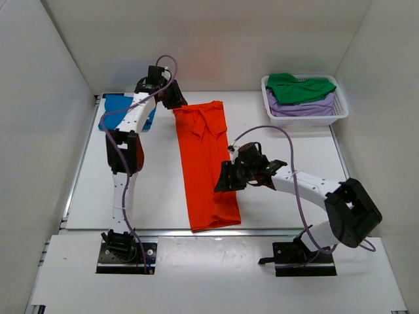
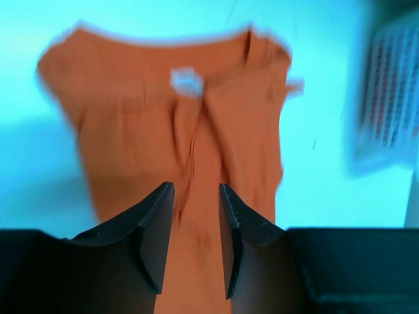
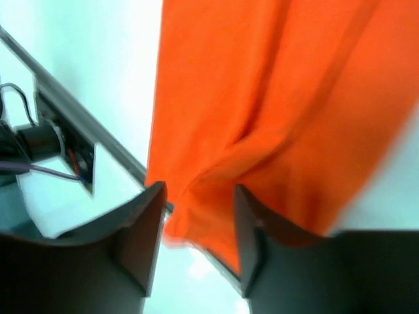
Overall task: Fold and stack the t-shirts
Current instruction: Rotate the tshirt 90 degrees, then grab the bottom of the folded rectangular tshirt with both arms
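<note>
The bright orange t-shirt (image 1: 206, 163) lies on the table as a long narrow strip, collar end at the back. My left gripper (image 1: 175, 98) hovers at that collar end. In the left wrist view its jaws (image 2: 196, 196) stand apart over the orange cloth (image 2: 163, 118), with the white neck label (image 2: 185, 80) ahead. My right gripper (image 1: 224, 179) sits at the strip's right edge, toward the hem. Its jaws (image 3: 200, 196) are apart, and a fold of orange cloth (image 3: 275, 98) shows between and beyond them. Neither pair of jaws pinches the cloth. Both wrist views are blurred.
A folded blue t-shirt (image 1: 121, 108) lies at the back left, partly under the left arm. The white lattice basket (image 1: 340, 112) at the back right holds a green t-shirt (image 1: 298, 88) on a lavender one (image 1: 304, 108). The table's front rail (image 3: 85, 124) runs near the hem.
</note>
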`<action>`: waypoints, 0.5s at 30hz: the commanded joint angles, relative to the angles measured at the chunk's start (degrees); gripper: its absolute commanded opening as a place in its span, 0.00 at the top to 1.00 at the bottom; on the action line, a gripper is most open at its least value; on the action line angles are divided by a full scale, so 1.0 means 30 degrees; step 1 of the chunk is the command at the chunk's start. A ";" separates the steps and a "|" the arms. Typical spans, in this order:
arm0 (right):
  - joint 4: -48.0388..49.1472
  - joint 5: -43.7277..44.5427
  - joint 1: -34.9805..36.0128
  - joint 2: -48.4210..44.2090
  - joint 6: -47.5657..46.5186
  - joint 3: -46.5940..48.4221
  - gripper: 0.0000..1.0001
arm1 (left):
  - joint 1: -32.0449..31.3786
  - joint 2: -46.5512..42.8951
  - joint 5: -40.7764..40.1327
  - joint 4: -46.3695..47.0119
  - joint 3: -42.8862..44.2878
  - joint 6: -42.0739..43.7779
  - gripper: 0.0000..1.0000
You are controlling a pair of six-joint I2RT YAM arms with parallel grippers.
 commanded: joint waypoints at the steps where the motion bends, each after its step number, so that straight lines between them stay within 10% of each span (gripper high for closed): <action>1: -0.2665 0.0092 -0.1927 -0.1750 -0.1511 -0.0510 0.51 | -0.1795 -0.4771 -0.1576 -0.3857 -0.4021 0.3422 0.54; 7: -0.3546 -0.0376 -0.3487 -0.4270 -0.1480 -0.3789 0.36 | -0.5692 -1.5342 -0.2462 0.1119 -2.1270 0.1791 0.48; 15: -0.1848 -0.1607 -0.2902 -0.6704 0.0188 -0.7749 0.40 | -0.7924 -2.2238 -0.3164 0.2819 -3.0867 -0.1317 0.44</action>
